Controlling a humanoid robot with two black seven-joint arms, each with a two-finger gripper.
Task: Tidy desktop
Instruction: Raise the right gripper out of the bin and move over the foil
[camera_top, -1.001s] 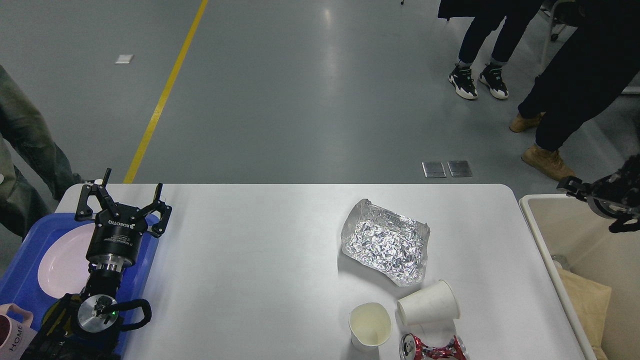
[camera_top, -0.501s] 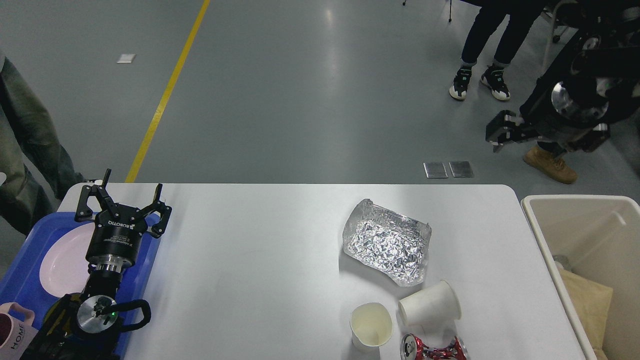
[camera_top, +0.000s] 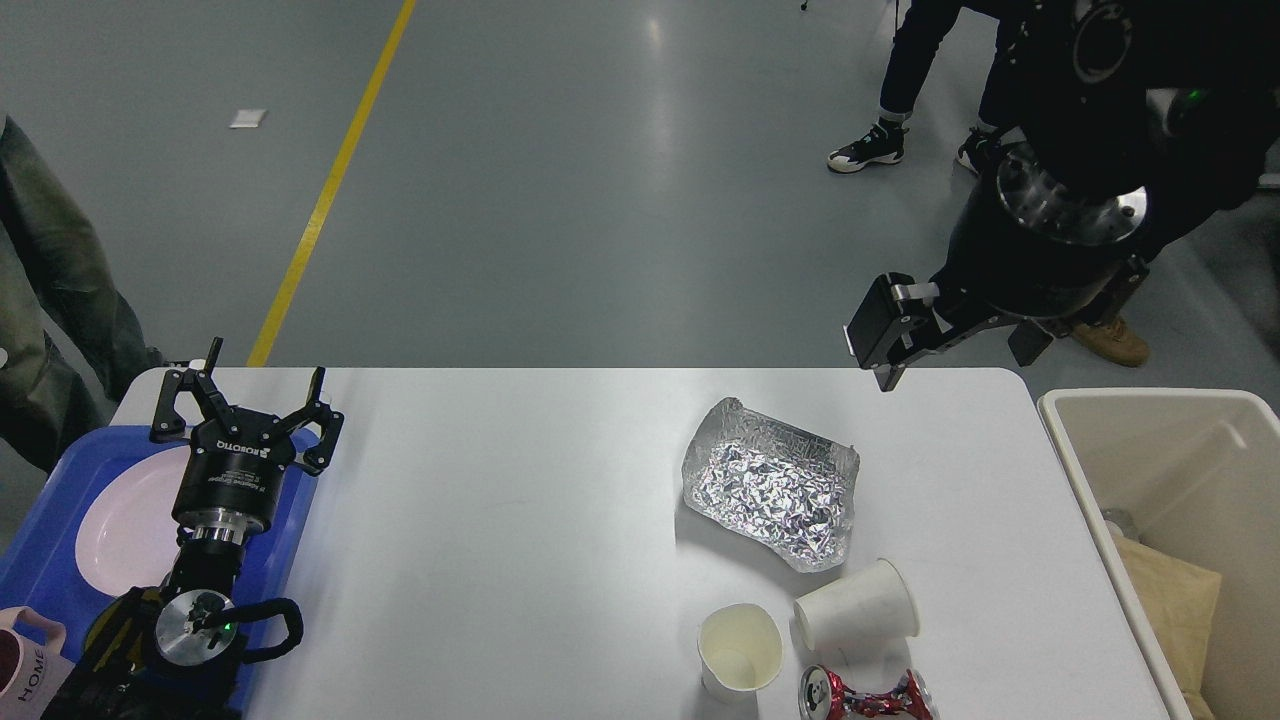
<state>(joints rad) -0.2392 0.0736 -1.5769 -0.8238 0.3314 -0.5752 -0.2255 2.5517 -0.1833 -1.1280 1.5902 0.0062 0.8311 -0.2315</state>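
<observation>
The white desktop carries a crumpled foil tray right of centre. Near the front edge are an upright paper cup, a paper cup lying on its side and a crushed red can. My left gripper is open and empty. It stands over the desktop's left end, at the edge of the blue tray. My right gripper hangs above the desktop's far right edge, beyond the foil tray. It is open, with its fingers clearly apart.
The blue tray holds a pink plate, and a pink mug sits at the bottom left corner. A beige bin with some rubbish stands off the right end. People stand on the floor at the far right and at the left.
My right arm has swung up from over the beige bin and leftward; its gripper now hangs over the desktop's far right edge. The left arm has not moved.
</observation>
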